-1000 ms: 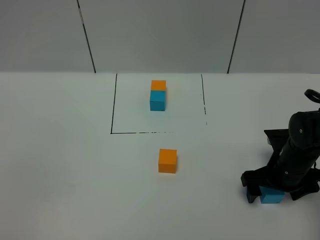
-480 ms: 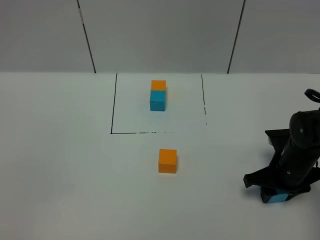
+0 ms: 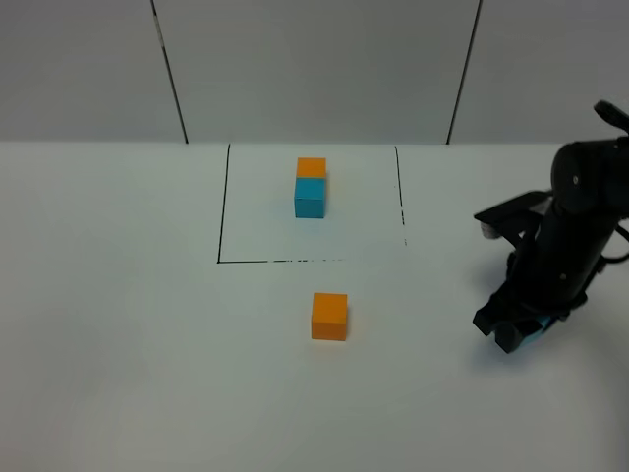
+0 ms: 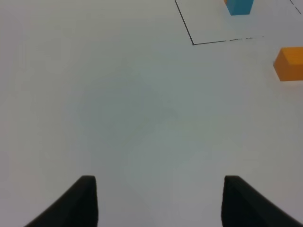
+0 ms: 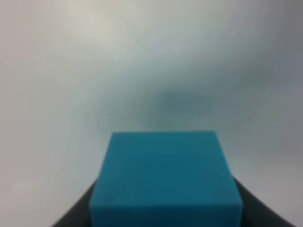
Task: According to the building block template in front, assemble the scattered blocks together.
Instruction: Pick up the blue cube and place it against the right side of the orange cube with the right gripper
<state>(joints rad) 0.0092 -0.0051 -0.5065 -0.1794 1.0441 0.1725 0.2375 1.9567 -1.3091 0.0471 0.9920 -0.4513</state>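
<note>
The building block template stands inside the black-lined square at the back: an orange cube (image 3: 312, 167) touching a cyan cube (image 3: 310, 198) just in front of it. One of the scattered blocks, the orange one (image 3: 329, 316) (image 4: 289, 64), lies in front of the square. The cyan scattered block (image 3: 536, 327) (image 5: 165, 175) is off the table at the right, with my right gripper (image 3: 516, 332) (image 5: 165, 210) shut on it. My left gripper (image 4: 161, 203) is open over bare table, with nothing between its fingers, and it does not show in the exterior high view.
The black-lined square (image 3: 220, 258) marks the template's area on the white table. A grey panelled wall (image 3: 314, 69) rises behind the table. The right arm (image 3: 575, 226) stands over the table's right side.
My right gripper has shut on the cyan block, lifted it off the table and carried it back from the front edge. The orange block and the template have not moved.
</note>
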